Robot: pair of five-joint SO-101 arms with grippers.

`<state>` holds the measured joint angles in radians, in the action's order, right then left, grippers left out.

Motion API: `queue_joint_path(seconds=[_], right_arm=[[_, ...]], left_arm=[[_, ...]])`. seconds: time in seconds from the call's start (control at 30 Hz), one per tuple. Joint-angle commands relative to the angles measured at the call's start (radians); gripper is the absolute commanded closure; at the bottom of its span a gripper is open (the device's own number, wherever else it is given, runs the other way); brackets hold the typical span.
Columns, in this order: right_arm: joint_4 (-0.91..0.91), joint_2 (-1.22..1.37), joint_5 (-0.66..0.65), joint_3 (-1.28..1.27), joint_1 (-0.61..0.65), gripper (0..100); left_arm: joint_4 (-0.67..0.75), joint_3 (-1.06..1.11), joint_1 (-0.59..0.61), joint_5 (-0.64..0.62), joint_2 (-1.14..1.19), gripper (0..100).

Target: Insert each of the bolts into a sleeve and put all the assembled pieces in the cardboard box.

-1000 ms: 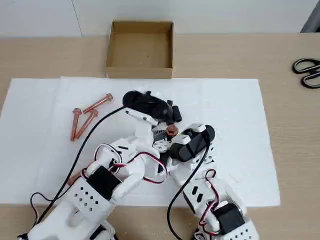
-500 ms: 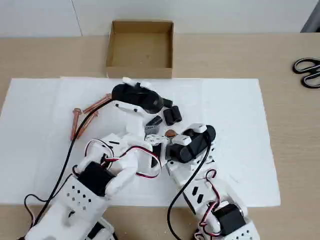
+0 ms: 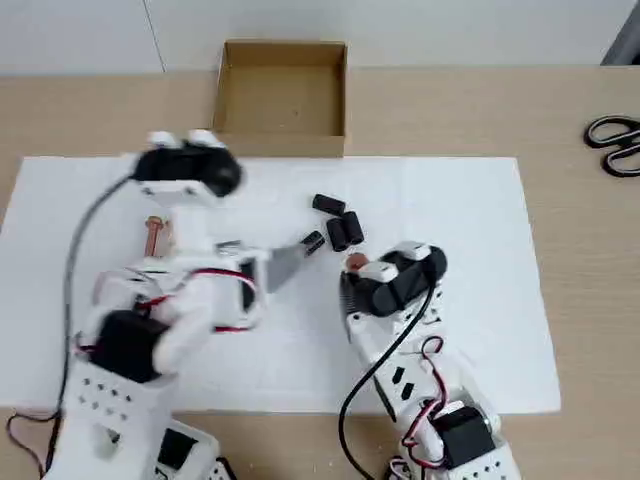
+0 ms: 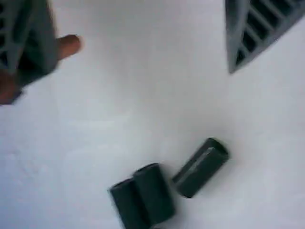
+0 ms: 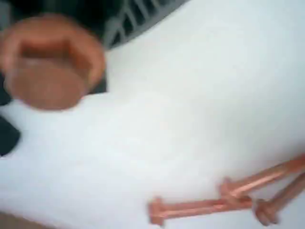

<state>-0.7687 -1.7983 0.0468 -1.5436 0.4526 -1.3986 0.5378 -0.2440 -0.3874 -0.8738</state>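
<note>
Legend: we saw coppery metal bolts (image 5: 200, 208) with a dull sheen, matt black sleeves (image 4: 200, 167), a plain cardboard box (image 3: 280, 146), a white paper sheet (image 3: 470, 260), and a pale wood bench (image 3: 480, 110).

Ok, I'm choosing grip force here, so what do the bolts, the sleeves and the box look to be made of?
The bolts look like metal with a copper-coloured, slightly shiny finish, perhaps plated; the sheen along the shanks suggests it. The sleeves are matte black, likely plastic or rubber; only a dull highlight shows, so that stays open. The cardboard box is plain brown cardboard, matte, with thin folded walls.
</note>
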Motion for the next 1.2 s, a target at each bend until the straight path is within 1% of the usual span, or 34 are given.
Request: queue_joint_path(seconds=[0.0,0.13,0.23,0.3,0.43,0.67,0.83,1.0,1.17], right_arm=[[-0.058,-0.007,-0.018,0.075,-0.048,99.5],[-0.162,-0.002,-0.098,0.147,-0.104,99.5],[-0.148,0.054,-0.149,0.213,-0.174,99.5],[-0.101,0.147,-0.195,0.276,-0.194,99.5],[0.013,0.456,-0.219,0.476,-0.197,99.5],[0.188,1.167,-0.209,0.927,-0.193,99.5],[0.429,1.609,-0.216,1.214,-0.176,99.5],[0.526,1.914,-0.218,1.513,-0.171,99.5],[0.527,2.157,-0.212,1.775,-0.157,99.5]], left_arm=[[-0.097,-0.077,0.138,0.069,-0.005,73],[-0.187,-0.102,0.253,0.1,-0.005,73],[-0.242,-0.117,0.311,0.1,-0.005,73],[-0.255,-0.117,0.344,0.1,-0.005,73],[-0.253,-0.117,0.39,0.1,-0.005,73],[-0.252,-0.11,0.407,0.1,-0.003,73],[-0.252,-0.11,0.479,0.1,-0.003,73],[-0.255,-0.11,0.562,0.123,-0.003,73],[-0.264,-0.11,0.578,0.183,-0.003,73]])
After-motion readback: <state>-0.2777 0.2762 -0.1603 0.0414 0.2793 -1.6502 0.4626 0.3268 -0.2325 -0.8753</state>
